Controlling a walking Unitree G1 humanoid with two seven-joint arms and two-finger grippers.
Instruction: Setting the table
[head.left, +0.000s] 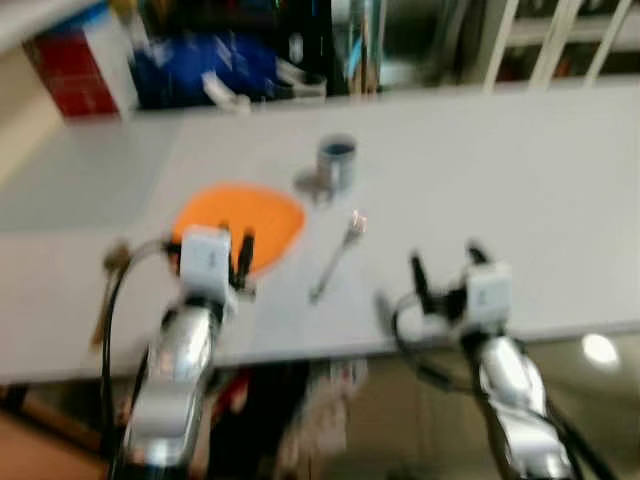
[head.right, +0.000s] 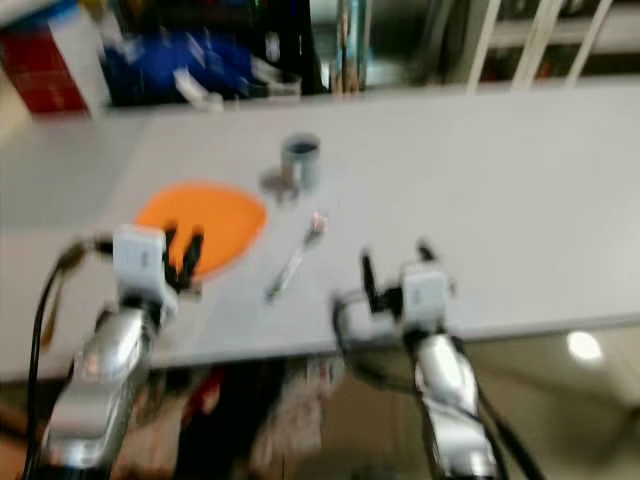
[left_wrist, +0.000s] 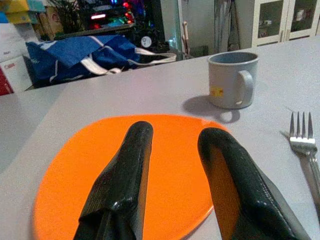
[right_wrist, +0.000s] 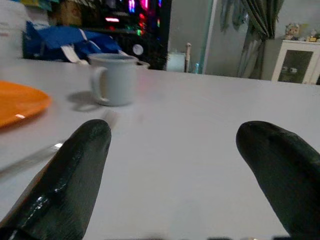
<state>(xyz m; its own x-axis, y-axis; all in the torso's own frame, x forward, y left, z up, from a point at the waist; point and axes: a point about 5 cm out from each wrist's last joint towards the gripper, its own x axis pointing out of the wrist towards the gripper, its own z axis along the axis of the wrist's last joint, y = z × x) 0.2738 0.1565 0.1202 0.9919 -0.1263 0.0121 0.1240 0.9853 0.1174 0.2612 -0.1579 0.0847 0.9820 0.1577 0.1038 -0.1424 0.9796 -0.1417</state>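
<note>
An orange plate (head.left: 240, 222) lies on the white table (head.left: 480, 180) left of centre. Behind it to the right stands a grey mug (head.left: 337, 164). A metal fork (head.left: 336, 255) lies to the right of the plate, tines toward the mug. My left gripper (head.left: 236, 255) hovers over the plate's near edge, its fingers (left_wrist: 125, 175) a little apart with nothing between them. My right gripper (head.left: 445, 268) is open over bare table near the front edge, right of the fork, and holds nothing. The head views are blurred.
A blue bag (left_wrist: 80, 57) and a red and white box (head.left: 85, 65) sit beyond the table's far edge. White cabinet frames (head.left: 540, 40) stand at the back right. The table's front edge (head.left: 400, 345) runs just under both wrists; floor lies below.
</note>
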